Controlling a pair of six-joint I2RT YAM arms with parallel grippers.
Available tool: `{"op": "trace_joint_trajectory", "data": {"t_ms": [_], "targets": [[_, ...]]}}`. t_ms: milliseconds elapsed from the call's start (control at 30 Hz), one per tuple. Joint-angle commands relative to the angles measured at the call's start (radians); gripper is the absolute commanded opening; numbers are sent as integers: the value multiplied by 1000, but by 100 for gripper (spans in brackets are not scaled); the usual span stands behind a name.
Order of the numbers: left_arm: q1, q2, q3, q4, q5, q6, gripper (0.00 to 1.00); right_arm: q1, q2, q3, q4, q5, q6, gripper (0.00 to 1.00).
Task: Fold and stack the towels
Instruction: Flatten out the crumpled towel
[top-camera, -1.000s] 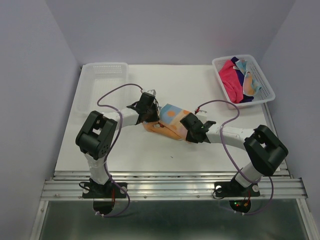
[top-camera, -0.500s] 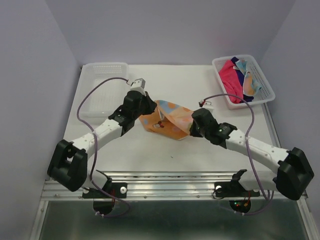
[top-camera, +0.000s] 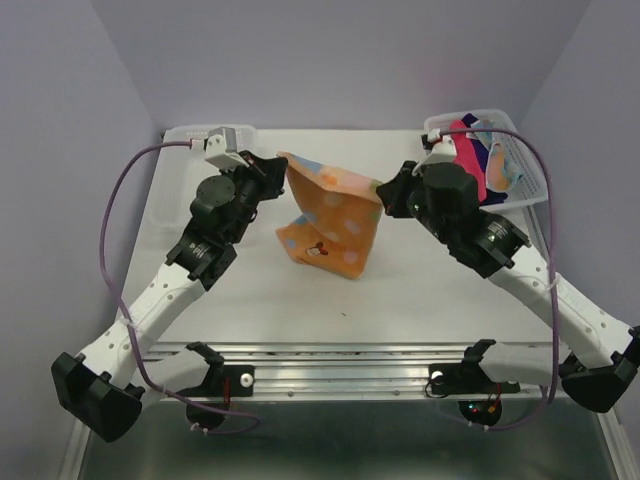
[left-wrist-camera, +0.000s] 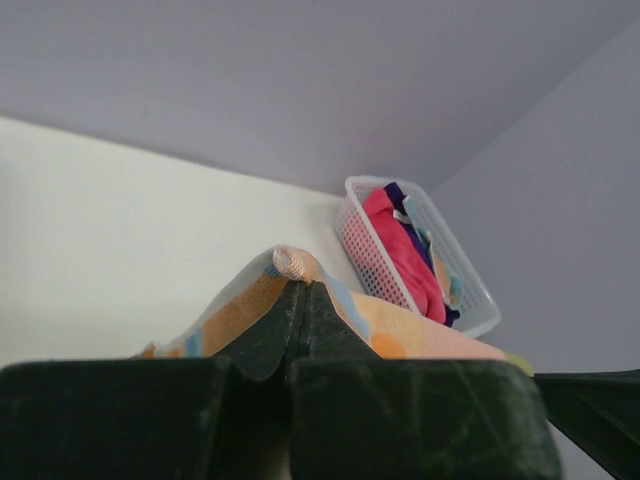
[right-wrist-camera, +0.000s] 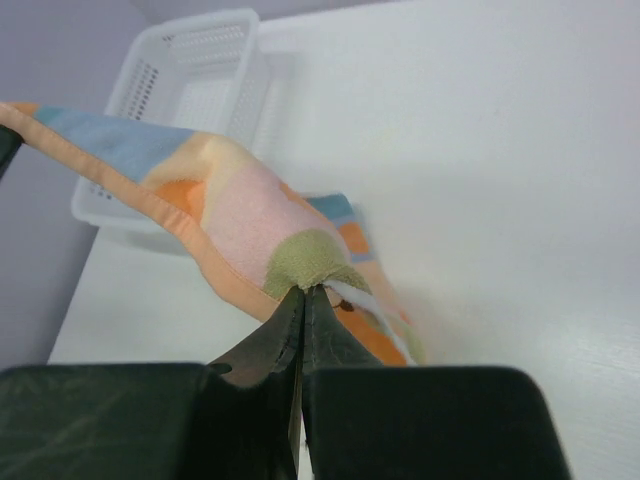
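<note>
A pastel striped, polka-dotted towel (top-camera: 335, 215) hangs stretched between both grippers above the table's middle, its lower edge touching the tabletop. My left gripper (top-camera: 280, 160) is shut on its upper left corner; the pinched corner shows in the left wrist view (left-wrist-camera: 292, 264). My right gripper (top-camera: 384, 190) is shut on the upper right corner, seen pinched in the right wrist view (right-wrist-camera: 305, 262). A hot pink towel (top-camera: 462, 160), a purple one (top-camera: 490, 165) and another striped one (top-camera: 506, 170) lie bunched in the white basket (top-camera: 530, 190) at the back right.
An empty white perforated basket (top-camera: 190, 170) stands at the back left, behind the left arm. The right basket also shows in the left wrist view (left-wrist-camera: 365, 240). Grey walls close in the back and both sides.
Both grippers have risen and spread apart, lifting the striped towel off the table and stretching it out. The arms have extended away from their bases.
</note>
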Motion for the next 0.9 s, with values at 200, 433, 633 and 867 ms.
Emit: {"op": "trace_joint_trajectory", "data": {"t_ms": [200,433,633,867], "targets": [[-7,-103,248,-69,-62,70,0,7,78,440,-108,-92,-122,1],[-10,-195,329,-83,94,85,0,8,85,613,-146,-250,-114,1],[-11,-230,346,-83,265,38,0,7,78,699,-175,-411,-91,1],[-14,-286,319,-72,334,-31,0,8,-2,641,-149,-439,-60,1]]}}
